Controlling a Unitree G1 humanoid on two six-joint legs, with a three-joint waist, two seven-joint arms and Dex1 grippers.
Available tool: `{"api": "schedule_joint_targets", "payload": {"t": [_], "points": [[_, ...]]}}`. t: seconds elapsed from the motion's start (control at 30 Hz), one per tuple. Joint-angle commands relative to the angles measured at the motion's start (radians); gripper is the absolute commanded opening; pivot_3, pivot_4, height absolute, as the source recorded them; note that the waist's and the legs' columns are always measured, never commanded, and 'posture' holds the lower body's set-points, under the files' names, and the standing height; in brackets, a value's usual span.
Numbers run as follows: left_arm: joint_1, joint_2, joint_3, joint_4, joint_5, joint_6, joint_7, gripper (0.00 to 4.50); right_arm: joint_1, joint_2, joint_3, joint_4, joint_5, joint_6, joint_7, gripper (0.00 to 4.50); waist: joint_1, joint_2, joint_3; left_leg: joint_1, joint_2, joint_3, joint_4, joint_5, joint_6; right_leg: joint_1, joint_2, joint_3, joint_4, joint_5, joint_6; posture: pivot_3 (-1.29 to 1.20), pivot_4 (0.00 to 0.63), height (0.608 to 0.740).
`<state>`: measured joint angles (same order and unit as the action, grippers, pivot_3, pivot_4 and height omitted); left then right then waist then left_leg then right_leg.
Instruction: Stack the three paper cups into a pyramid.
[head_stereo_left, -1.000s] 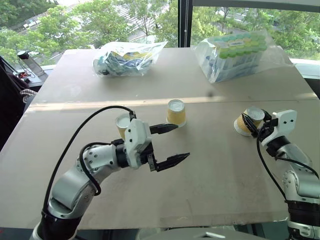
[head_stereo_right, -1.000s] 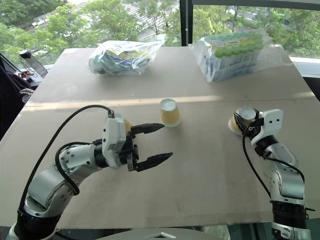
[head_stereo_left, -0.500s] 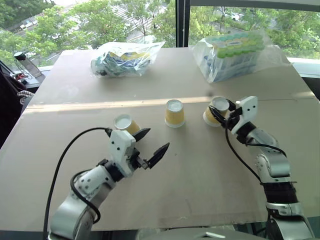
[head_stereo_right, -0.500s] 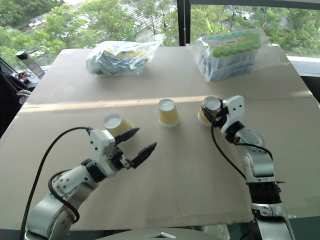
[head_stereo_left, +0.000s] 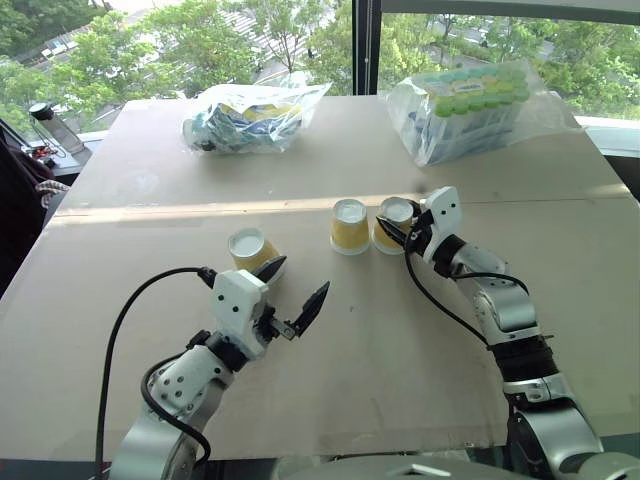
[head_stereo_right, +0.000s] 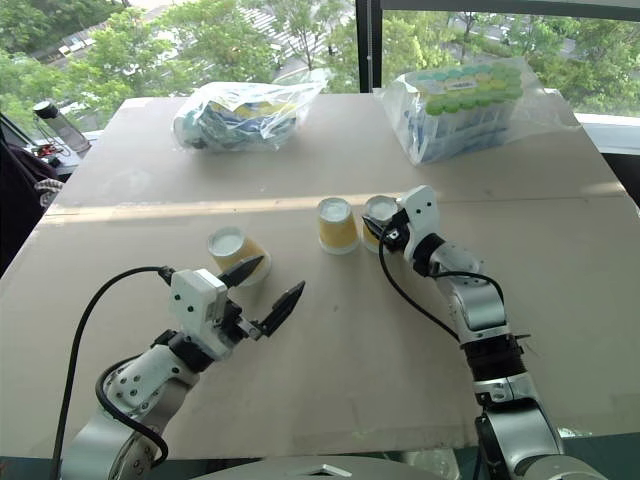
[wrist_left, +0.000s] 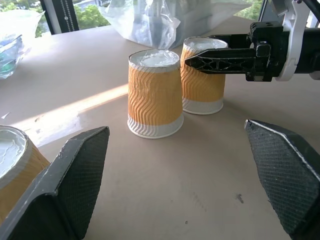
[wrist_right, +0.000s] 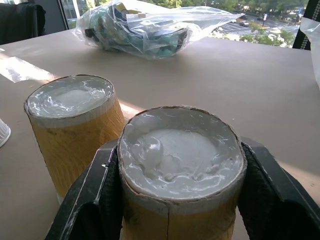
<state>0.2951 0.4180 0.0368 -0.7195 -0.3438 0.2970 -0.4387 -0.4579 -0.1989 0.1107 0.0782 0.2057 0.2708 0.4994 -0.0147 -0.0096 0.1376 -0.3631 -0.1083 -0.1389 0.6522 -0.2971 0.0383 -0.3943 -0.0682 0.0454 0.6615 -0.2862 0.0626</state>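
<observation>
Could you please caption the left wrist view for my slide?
Right gripper holds one upturned paper cup beside a second cup.

Bright daylight pours in through the tall window (head_stereo_left: 200, 40) behind the pale brown board table (head_stereo_left: 400, 330), laying a sunlit stripe across it and short soft shadows toward the camera, while the clear plastic bags (head_stereo_left: 250, 115) glint and nearby fingers blur.

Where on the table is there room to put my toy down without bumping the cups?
The near table between the left gripper and the right arm is bare. So is the strip between the cups and the two bags. The middle is crowded: the held cup stands right beside the middle cup, with the left cup by the left gripper.
</observation>
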Motion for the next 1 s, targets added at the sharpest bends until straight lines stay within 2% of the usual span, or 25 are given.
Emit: {"api": "schedule_joint_targets", "payload": {"t": [0.03, 0.13, 0.17, 0.57, 1.0], "points": [[-0.006, -0.002, 0.003, -0.033, 0.005, -0.022, 0.002, 4.50, -0.010, 0.007, 0.008, -0.009, 0.013, 0.038, 0.020, 3.24, 0.000, 0.000, 0.000, 0.000, 0.000, 0.000, 0.000, 0.000, 0.000, 0.000, 0.000, 0.000, 0.000, 0.000, 0.000, 0.00, 0.150, 0.740], [-0.010, -0.002, 0.003, -0.028, 0.007, -0.026, -0.003, 4.50, -0.009, 0.007, 0.002, -0.022, 0.011, 0.047, 0.018, 4.39, 0.000, 0.000, 0.000, 0.000, 0.000, 0.000, 0.000, 0.000, 0.000, 0.000, 0.000, 0.000, 0.000, 0.000, 0.000, 0.00, 0.150, 0.740], [-0.010, -0.001, 0.003, -0.027, 0.008, -0.029, -0.006, 4.50, -0.004, 0.002, -0.002, -0.032, 0.011, 0.050, 0.019, 4.46, 0.001, 0.000, 0.000, 0.000, 0.000, 0.000, 0.000, 0.000, 0.000, 0.000, 0.000, 0.000, 0.000, 0.000, 0.000, 0.00, 0.150, 0.740], [0.037, 0.014, 0.007, -0.024, 0.000, -0.072, -0.052, 4.50, 0.104, -0.092, -0.021, -0.196, 0.054, 0.122, 0.076, 4.46, 0.002, 0.000, 0.000, -0.001, 0.000, 0.000, 0.000, 0.000, 0.000, 0.000, 0.000, 0.000, 0.000, 0.000, 0.000, 0.00, 0.150, 0.740], [0.029, 0.018, 0.005, -0.025, 0.004, -0.081, -0.065, 4.50, 0.025, -0.017, -0.032, -0.027, 0.030, -0.045, 0.066, 4.46, 0.001, 0.000, 0.000, -0.001, 0.000, 0.000, 0.000, 0.000, 0.000, 0.000, 0.000, 0.000, -0.001, 0.000, 0.000, 0.00, 0.150, 0.740]]}}
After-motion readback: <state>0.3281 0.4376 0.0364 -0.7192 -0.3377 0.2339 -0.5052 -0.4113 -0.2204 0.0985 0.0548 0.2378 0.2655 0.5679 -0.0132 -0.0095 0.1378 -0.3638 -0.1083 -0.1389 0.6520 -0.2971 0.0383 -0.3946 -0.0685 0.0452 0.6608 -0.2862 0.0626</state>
